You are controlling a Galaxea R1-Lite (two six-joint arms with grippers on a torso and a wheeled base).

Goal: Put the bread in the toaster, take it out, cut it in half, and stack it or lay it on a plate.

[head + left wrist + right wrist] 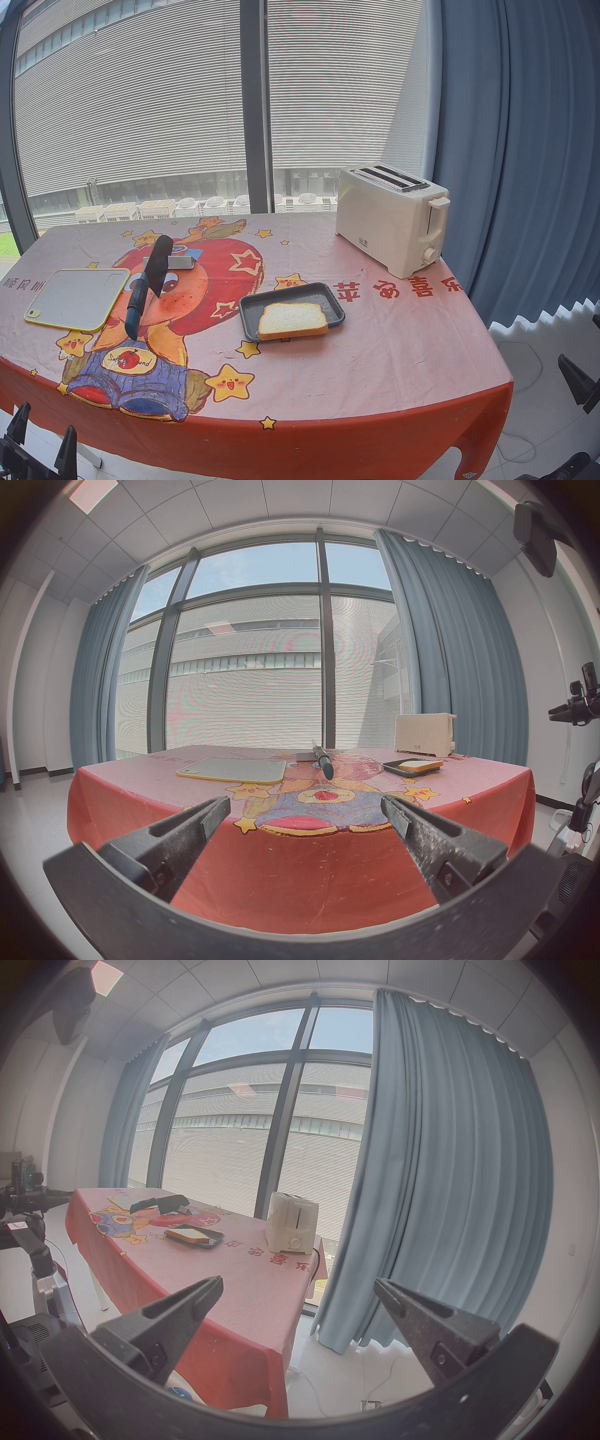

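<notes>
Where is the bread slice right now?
In the head view the bread lies on the dark tray near the middle of the table, the toaster behind it to the robot's right and the knife to its left.

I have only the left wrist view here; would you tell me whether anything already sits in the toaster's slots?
Observer: In the head view both slots of the toaster look empty.
Operator: Thank you. How is the right claw?
Observer: The right claw is open and holds nothing, beyond the table at its toaster end.
Operator: And the knife's blade?
Observer: The knife has its dark blade propped on a small grey rest, handle toward the robot.
</notes>
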